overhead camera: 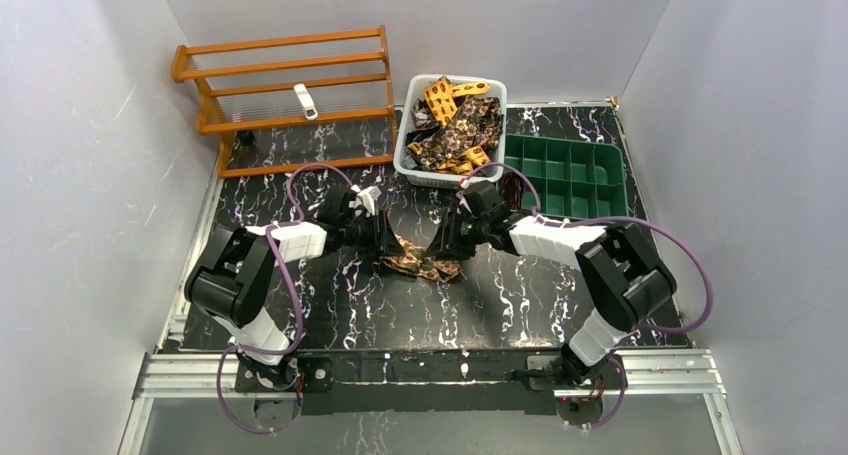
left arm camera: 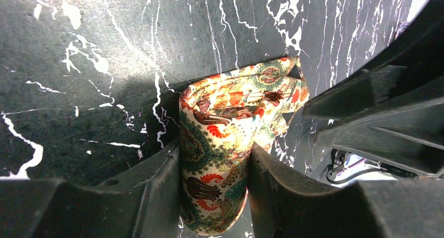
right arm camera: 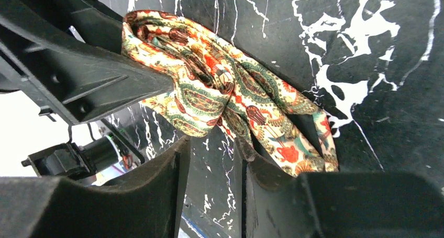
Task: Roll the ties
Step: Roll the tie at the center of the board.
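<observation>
One tie point(overhead camera: 422, 266), folded near the middle of the bench point(overhead camera: 545, 295), sat pinched in the left claw point(left arm camera: 214, 154) while the right claw point(right arm camera: 212, 149) stood narrow and empty beside it, so the free fold risked springing open.

far side blocked: basket point(overhead camera: 402, 155), green tray point(overhead camera: 565, 175), wooden rack point(overhead camera: 290, 120) | passable: bare tabletop point(overhead camera: 500, 305), near half

no legible text, labels, brands, numbers or signs anywhere
</observation>
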Available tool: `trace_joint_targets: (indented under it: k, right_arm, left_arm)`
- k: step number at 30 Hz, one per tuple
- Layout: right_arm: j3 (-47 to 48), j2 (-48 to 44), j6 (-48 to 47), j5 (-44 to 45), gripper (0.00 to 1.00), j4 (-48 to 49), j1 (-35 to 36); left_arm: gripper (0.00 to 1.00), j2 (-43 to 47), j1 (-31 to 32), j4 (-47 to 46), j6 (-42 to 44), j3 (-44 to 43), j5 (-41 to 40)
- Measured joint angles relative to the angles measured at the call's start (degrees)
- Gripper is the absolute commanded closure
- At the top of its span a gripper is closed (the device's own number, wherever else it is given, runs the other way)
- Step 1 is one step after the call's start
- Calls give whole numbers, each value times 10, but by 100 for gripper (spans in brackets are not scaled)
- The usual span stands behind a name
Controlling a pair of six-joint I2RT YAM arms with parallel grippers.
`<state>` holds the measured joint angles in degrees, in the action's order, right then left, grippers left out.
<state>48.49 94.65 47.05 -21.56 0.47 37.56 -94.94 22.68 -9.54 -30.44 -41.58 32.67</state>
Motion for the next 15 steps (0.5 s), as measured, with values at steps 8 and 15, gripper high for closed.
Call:
trace_joint_targets:
  k: [8,15]
  right_arm:
    - [0,-6,-34,58,63,-43,0]
    - [-3,11,-38,60,65,-50,0]
  left_arm:
    - [59,22,7,10,-21,6,-41]
    - [60,47,27,39,-21,2,-96]
